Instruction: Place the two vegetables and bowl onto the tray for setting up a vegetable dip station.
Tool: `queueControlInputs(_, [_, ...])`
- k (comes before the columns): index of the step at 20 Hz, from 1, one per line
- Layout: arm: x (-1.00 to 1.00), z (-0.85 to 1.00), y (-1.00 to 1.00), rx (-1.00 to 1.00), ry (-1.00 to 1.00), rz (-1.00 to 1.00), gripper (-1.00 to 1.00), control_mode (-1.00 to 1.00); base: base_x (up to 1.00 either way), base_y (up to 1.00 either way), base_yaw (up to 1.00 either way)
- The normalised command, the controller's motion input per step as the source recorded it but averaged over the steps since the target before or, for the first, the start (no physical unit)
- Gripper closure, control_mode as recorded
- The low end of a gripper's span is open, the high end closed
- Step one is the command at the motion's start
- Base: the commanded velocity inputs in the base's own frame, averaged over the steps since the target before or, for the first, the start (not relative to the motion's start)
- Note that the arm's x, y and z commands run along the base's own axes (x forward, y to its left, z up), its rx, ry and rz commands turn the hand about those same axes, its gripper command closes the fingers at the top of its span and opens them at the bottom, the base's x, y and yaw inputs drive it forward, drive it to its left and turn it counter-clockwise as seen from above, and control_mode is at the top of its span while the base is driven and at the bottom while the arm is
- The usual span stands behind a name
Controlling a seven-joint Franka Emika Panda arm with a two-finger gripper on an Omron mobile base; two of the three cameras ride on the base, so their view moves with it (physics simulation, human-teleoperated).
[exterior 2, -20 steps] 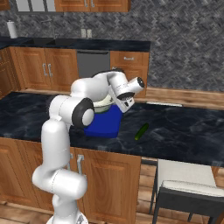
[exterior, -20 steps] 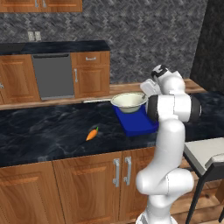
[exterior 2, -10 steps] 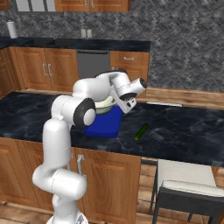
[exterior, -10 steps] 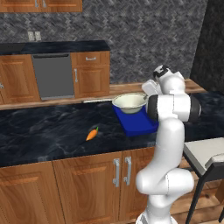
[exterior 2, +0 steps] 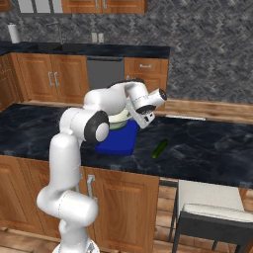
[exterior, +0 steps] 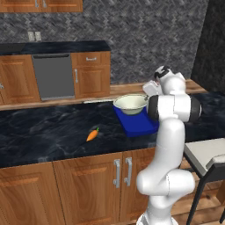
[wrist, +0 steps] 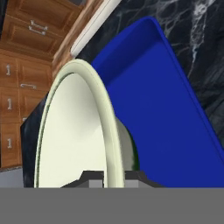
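Gripper [wrist: 114, 176] clamped tight on rim of bowl [wrist: 74, 131], one finger [wrist: 89, 178] inside the rim, the other outside; seen at bottom centre of hand view, rim running up through the frame between the tips.

Bowl [exterior: 130, 104] centre-right in left base view, over far end of blue tray [exterior: 137, 124]; bottom of bowl hidden, so cannot tell whether resting on tray or just above it; in right base view mostly masked by the arm, pale sliver [exterior 2: 118, 119] showing left of centre above tray [exterior 2: 117, 145].

In hand view, tray [wrist: 162, 118] fills right half, bare blue floor beside bowl, raised edge running to upper centre.

Carrot [exterior: 92, 135] left of centre in left base view, lying on dark marble counter [exterior: 39, 136], well apart from tray, green tip pointing up-right.

Dark green vegetable [exterior 2: 159, 148] right of centre in right base view, lying on counter [exterior 2: 212, 148], near tray's right side but not touching.

Grey chair seat [exterior 2: 213, 205] lower right of right base view, below counter edge.
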Motion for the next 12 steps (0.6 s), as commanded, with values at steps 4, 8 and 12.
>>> queueControlInputs(4, [0.09,-0.05,0.00,0.00,0.00,0.00,1.00,-1.00,0.00,0.00,0.00])
queueControlInputs(8, [0.11,-0.06,0.00,0.00,0.00,0.00,1.00,-1.00,0.00,0.00,0.00])
queueControlInputs(12, [0.12,-0.06,0.00,0.00,0.00,0.00,1.00,-1.00,0.00,0.00,0.00])
